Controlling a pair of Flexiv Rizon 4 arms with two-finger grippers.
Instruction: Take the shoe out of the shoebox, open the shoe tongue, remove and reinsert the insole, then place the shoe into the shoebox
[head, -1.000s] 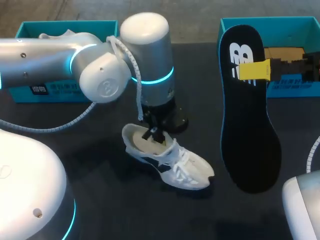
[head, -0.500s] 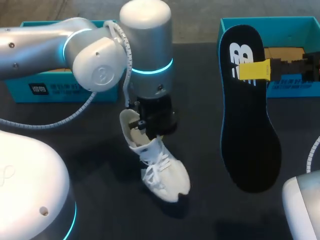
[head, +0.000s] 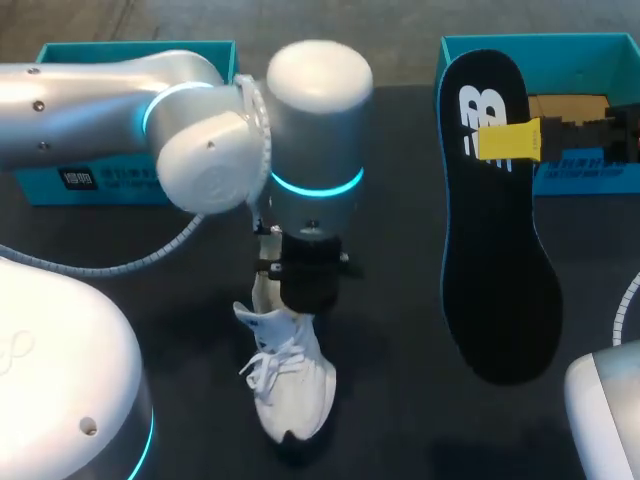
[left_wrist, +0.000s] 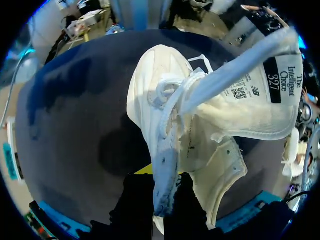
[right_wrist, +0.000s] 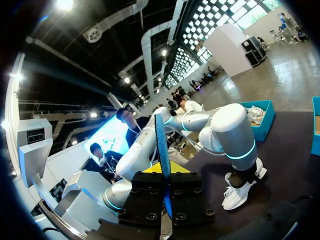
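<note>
From my station, the dark tabletop fills the head view, matte and near black, with a soft shadow on it near its middle. At the tabletop's far right corner I see a piece of brown cardboard, lying flat and partly hidden. At the tabletop's far left edge sits something white, too small for me to identify.

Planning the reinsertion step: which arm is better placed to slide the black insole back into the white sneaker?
The right, likely. The right claw is shut on the long black foam insole. The left claw grips the white lace-up sneaker at its opening, so it suits steadying that shoe instead.
</note>
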